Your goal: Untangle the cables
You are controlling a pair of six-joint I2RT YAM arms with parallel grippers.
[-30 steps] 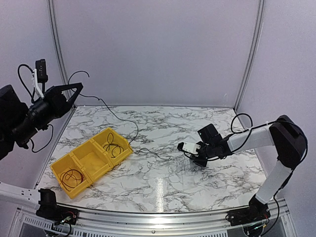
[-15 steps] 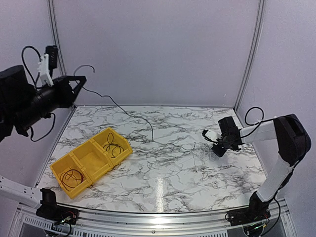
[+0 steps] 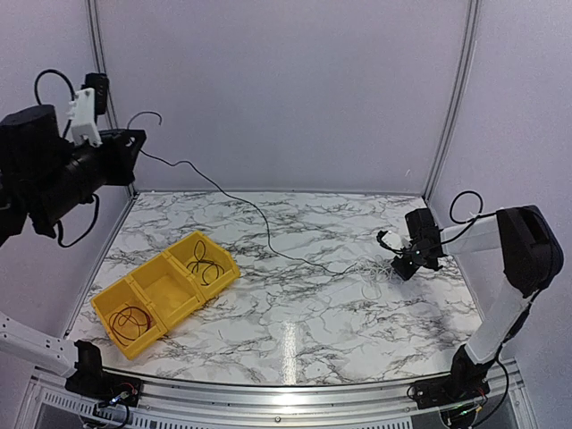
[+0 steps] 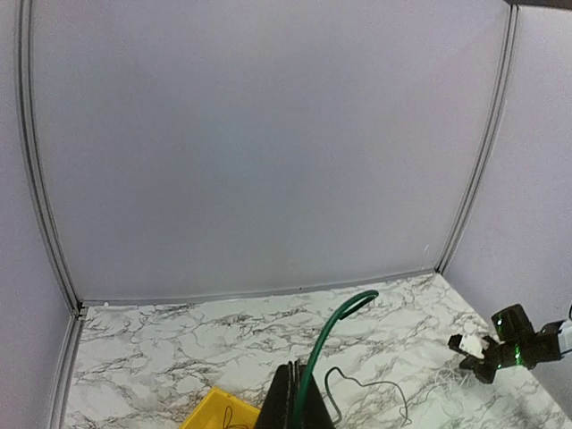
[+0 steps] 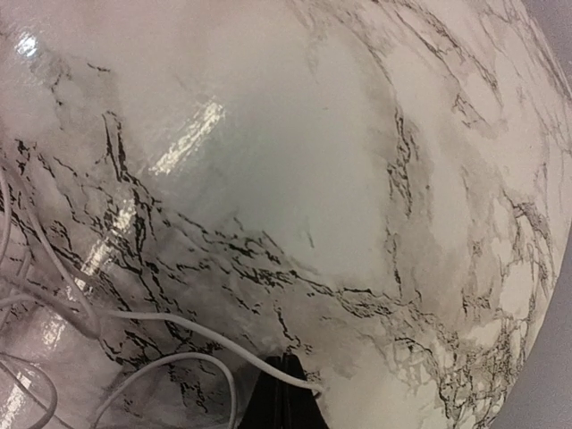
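Observation:
My left gripper point(image 3: 134, 143) is raised high at the far left and is shut on a thin dark cable point(image 3: 241, 198). The cable runs down slantwise to the table's middle right. In the left wrist view the shut fingers point(image 4: 288, 402) pinch this cable point(image 4: 326, 340), which looks green there. My right gripper point(image 3: 399, 264) is low over the table at the right, shut on a white cable point(image 5: 179, 326). A small tangle of pale cables point(image 3: 371, 273) lies just left of it, and the dark cable ends there.
A yellow three-part bin point(image 3: 183, 304) stands at the left of the marble table. Its near compartment holds a red cable loop point(image 3: 131, 322), and its far compartment holds a black one. Grey walls close in the back and both sides.
My left gripper hardly moved, keeping hold of the dark cable. My right gripper moved right, dragging the pale tangle with it.

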